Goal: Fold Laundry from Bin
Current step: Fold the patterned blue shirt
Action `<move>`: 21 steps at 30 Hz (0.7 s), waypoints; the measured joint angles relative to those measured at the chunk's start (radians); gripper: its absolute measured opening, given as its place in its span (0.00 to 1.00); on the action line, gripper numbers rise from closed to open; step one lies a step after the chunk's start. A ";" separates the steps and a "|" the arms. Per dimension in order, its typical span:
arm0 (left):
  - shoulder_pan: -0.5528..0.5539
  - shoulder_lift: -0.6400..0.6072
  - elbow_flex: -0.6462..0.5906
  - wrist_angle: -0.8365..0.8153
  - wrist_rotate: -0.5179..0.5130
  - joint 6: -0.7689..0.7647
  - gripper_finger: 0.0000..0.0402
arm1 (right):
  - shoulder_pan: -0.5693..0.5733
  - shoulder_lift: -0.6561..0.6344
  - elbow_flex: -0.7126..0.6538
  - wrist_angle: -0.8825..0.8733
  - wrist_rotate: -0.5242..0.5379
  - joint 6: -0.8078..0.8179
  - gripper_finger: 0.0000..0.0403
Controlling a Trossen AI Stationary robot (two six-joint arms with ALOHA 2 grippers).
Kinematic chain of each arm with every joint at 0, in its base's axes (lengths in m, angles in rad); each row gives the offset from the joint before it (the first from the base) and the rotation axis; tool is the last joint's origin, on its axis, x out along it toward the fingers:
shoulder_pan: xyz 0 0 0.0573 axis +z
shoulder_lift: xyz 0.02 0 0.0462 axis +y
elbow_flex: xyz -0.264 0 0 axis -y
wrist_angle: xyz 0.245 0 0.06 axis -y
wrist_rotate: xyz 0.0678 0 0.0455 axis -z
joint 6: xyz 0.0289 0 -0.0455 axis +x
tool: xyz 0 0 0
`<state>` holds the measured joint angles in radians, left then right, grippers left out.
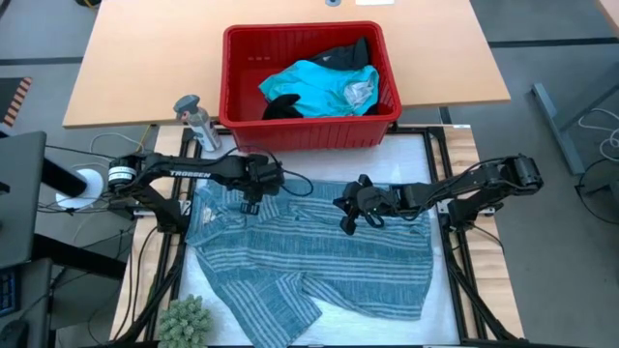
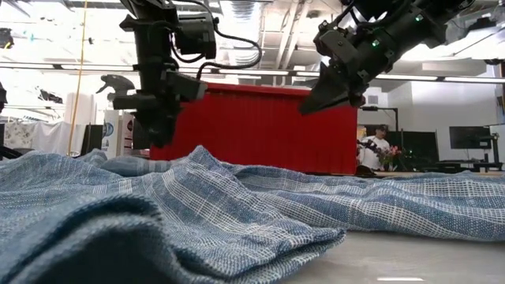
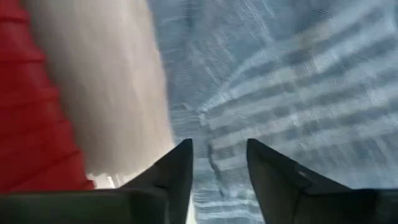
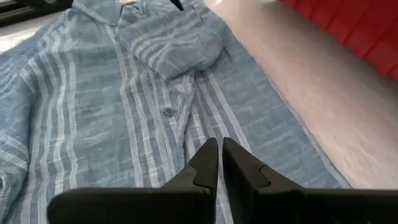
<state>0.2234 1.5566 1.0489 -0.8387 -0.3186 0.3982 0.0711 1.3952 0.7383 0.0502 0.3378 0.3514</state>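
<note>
I see the blue-grey striped shirt (image 1: 309, 261) spread flat on the bench (image 1: 126, 58), directly below both of my end effectors, with one lower corner folded over on itself. My left end effector (image 1: 250, 205) hangs just above the shirt's upper edge on its own side; its fingers (image 3: 177, 171) stand a narrow gap apart and hold nothing, with striped cloth showing between them. My right end effector (image 1: 348, 224) hovers over the shirt's upper middle, well apart from the left one; its fingers (image 4: 208, 163) are pressed nearly together, empty, pointing down at the button placket.

Beyond both end effectors, on the far side of the shirt, sits the red bin (image 1: 247, 121). Inside it lie a bright turquoise garment (image 1: 314, 85) and black garments (image 1: 343, 56). A small grey bottle (image 1: 196, 118) stands just beside the bin, on the far side of the left end effector. A green plant (image 1: 184, 321) sits at the bench's near edge, on the left arm's side, close to the shirt's folded corner.

In the low view a person (image 2: 377, 150) is far off in the room behind the bench
</note>
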 joint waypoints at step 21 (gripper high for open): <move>-0.059 -0.244 -0.263 -0.091 0.210 -0.788 0.44 | 0.000 0.000 0.000 -0.031 0.000 -0.020 0.13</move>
<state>0.1644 1.3127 0.7857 -0.9300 -0.1089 -0.3897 0.0711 1.3954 0.7383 0.0195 0.3374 0.3317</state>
